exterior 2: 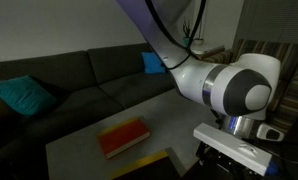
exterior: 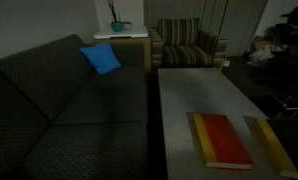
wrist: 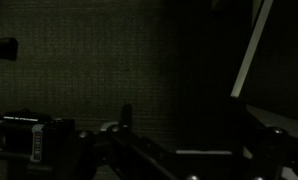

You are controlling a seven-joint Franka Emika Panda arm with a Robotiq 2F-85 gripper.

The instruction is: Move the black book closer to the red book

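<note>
Wrist view is very dark. The gripper [wrist: 194,150] shows only as dim black hardware along the bottom edge, and whether its jaws are apart or together cannot be told. Nothing can be seen between them. Beyond it lies a dark textured surface, with a pale slanted edge at upper right that cannot be identified.

In an exterior view the arm [exterior 2: 234,85] fills the right side, its large white joint hanging beside the table [exterior 2: 79,150]. The fingers are cut off by the lower edge of that view.

The black book [exterior 2: 154,166] lies flat at the near edge of the table, with its yellow strip turned toward the red book [exterior 2: 123,137]. The red book lies flat just beyond it, further in from that edge.

In the opposite exterior view the red book [exterior: 222,140] sits at the near edge of the table [exterior: 189,95]. The black book [exterior: 276,145] lies at the near right corner. The two are near each other and apart, with a narrow strip of grey top between them.

A dark sofa [exterior: 49,100] runs along the table's left edge and carries a blue cushion [exterior: 101,58]. A striped armchair [exterior: 184,45] stands past the far edge.
</note>
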